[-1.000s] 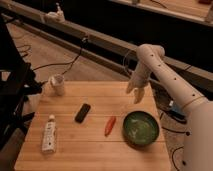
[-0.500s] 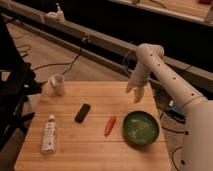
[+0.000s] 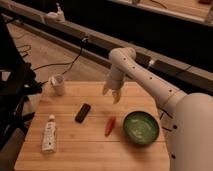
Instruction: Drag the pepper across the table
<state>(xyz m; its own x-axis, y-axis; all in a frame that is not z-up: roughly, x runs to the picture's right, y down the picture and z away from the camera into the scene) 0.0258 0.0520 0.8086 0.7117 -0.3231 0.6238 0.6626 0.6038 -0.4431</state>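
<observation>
The pepper (image 3: 110,126), a small slim red-orange chili, lies on the light wooden table (image 3: 90,150) near its middle, just left of the green bowl (image 3: 141,128). My gripper (image 3: 111,95) hangs from the white arm above the table's far half, behind and above the pepper and well clear of it. Its fingers point down, spread apart, with nothing between them.
A black rectangular device (image 3: 83,112) lies left of the pepper. A white cup (image 3: 58,85) stands at the far left corner. A white tube (image 3: 48,133) lies near the left front edge. Cables and a dark stand lie on the floor to the left.
The gripper has moved left over the table, from above the bowl's far side to a spot behind the pepper. The objects on the table have not moved.
</observation>
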